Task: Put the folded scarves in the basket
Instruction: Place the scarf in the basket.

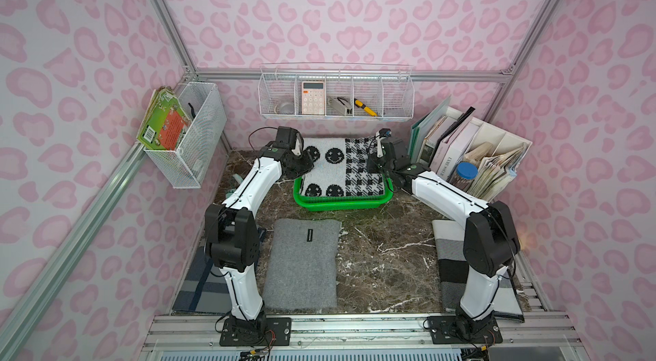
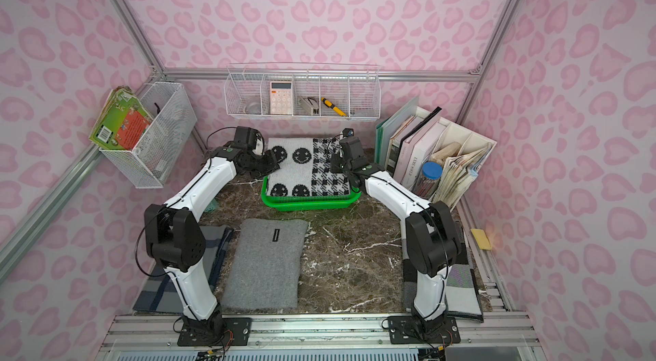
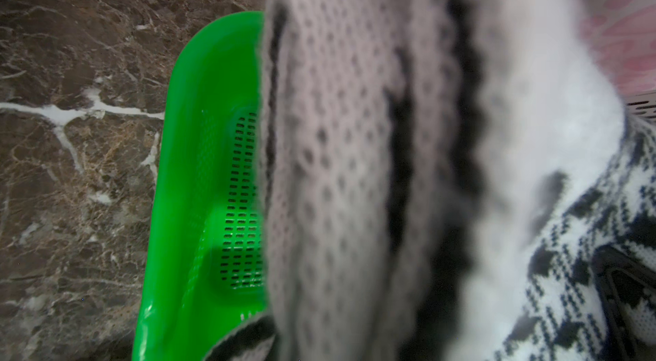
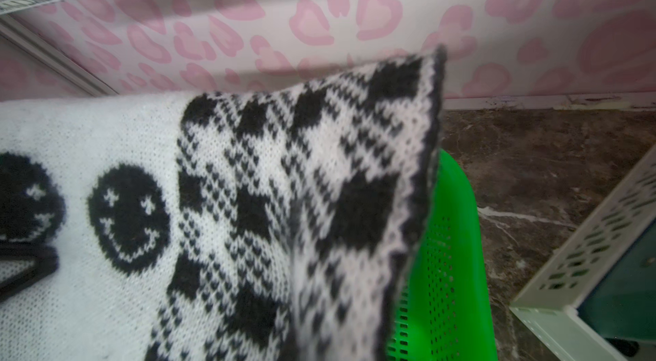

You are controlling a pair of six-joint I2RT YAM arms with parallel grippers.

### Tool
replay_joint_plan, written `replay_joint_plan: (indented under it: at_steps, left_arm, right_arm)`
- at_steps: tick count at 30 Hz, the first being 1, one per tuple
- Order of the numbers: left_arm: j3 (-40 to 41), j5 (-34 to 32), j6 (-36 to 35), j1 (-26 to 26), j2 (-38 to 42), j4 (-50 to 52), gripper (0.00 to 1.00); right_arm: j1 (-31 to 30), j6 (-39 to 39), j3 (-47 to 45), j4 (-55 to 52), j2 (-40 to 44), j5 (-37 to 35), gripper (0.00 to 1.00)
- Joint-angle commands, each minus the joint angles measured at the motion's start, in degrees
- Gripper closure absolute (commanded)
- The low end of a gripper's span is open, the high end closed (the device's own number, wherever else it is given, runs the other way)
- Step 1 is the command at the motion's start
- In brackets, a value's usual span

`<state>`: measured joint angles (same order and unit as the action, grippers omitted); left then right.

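Black-and-white knitted folded scarf fills both wrist views, spanning between the left gripper and right gripper, each clamped on a side edge. Below them its near end rests inside the bright green perforated plastic basket.

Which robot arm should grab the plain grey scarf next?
Probably the left arm: the grey scarf lies beside its base, across bare table from the right arm. Both hold the smiley scarf.
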<state>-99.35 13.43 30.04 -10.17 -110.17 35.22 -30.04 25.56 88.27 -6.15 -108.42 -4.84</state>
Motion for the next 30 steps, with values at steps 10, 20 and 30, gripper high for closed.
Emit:
replay_joint_plan:
  at_steps: [10,20,30]
  left_arm:
    - [-2.8,2.5,-1.6,0.3,-7.0,-1.7,1.00]
    - [-2.3,2.9,-0.4,0.3,-9.8,-1.0,1.00]
    - [-1.4,4.6,0.5,0.3,-10.5,-1.6,0.79]
  right_arm:
    - [2.0,-1.6,1.4,0.4,-6.1,-0.4,1.00]
    - [2.0,-1.7,2.7,-2.2,-10.0,0.3,1.00]
    - [1.9,0.0,3.6,-3.4,-11.4,1.1,0.73]
